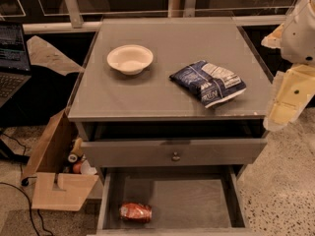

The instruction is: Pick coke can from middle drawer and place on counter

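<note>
Coke can [136, 212] lies in middle drawer [197, 203], front-left corner. Pincer [288, 102], open, hangs off counter [162, 92] right edge; best descend from directly above.

Lab with laptop [12, 58]; end effector [281, 107] at right

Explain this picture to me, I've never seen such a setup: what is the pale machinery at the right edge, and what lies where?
One camera looks down at a grey cabinet from its front. The pale shape on the right is the robot's arm. Its gripper hangs beside the counter, with nothing visibly held. On the counter lie a white bowl and a blue-and-white chip bag. Below, the middle drawer stands open, and the coke can lies on its side at the front left. Above it is a drawer with a knob. A cardboard box and a laptop are on the left.
</note>
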Robot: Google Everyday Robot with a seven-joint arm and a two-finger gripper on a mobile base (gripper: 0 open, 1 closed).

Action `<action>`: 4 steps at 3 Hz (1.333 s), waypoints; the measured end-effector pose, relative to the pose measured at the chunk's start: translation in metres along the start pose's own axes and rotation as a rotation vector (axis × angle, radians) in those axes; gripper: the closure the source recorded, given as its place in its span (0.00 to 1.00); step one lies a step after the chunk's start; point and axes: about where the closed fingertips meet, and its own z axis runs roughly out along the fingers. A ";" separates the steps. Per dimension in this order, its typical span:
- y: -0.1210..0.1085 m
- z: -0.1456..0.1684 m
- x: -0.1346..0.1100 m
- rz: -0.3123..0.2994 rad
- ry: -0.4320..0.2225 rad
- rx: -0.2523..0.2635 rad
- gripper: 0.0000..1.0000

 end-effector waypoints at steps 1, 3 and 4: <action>0.000 0.000 0.000 0.000 0.000 0.000 0.00; 0.013 0.011 -0.002 0.179 -0.268 0.026 0.00; 0.019 0.018 -0.008 0.290 -0.437 0.050 0.00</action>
